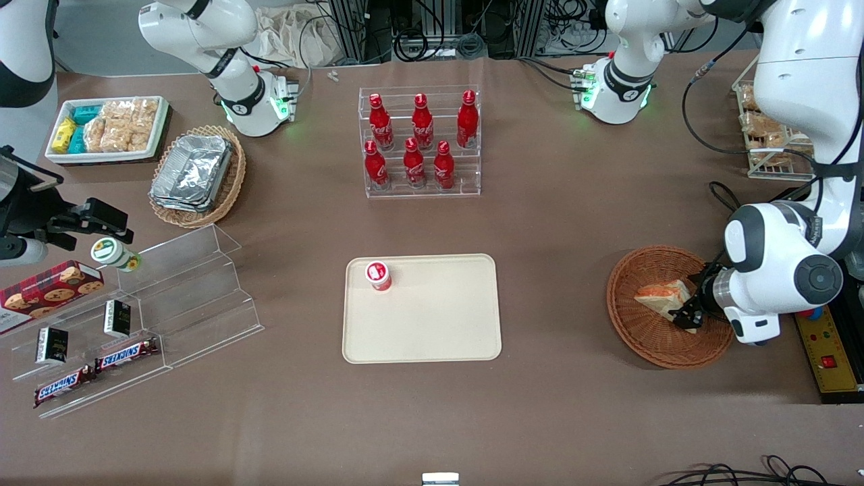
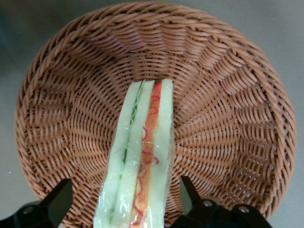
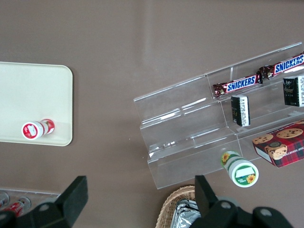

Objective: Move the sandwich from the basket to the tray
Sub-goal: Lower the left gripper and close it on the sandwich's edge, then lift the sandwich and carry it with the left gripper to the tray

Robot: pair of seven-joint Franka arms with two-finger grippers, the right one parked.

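The gripper (image 1: 688,316) hovers above the basket (image 1: 648,341), at about four o'clock from the basket's centre in the front view, with its two fingers spread wide on either side of the sandwich (image 1: 665,299). In the wrist view the fingers (image 2: 53,204) flank the sandwich's (image 2: 140,161) near end with a gap on each side, so nothing is pinched yet. The wedge lies in the basket (image 2: 228,95) with its layered cut face toward the camera. To grip well, the arm should probably come down into the basket so the pads meet the flat bread faces rather than the loose clear wrap, close gently enough not to crush the filling, and lift straight up until clear of the wicker rim. The tray (image 1: 432,331) lies toward nine o'clock of the basket in the front view, well apart. A small red-and-white cup (image 1: 379,275) stands near the tray's ten o'clock corner, so the open middle looks the safer spot.
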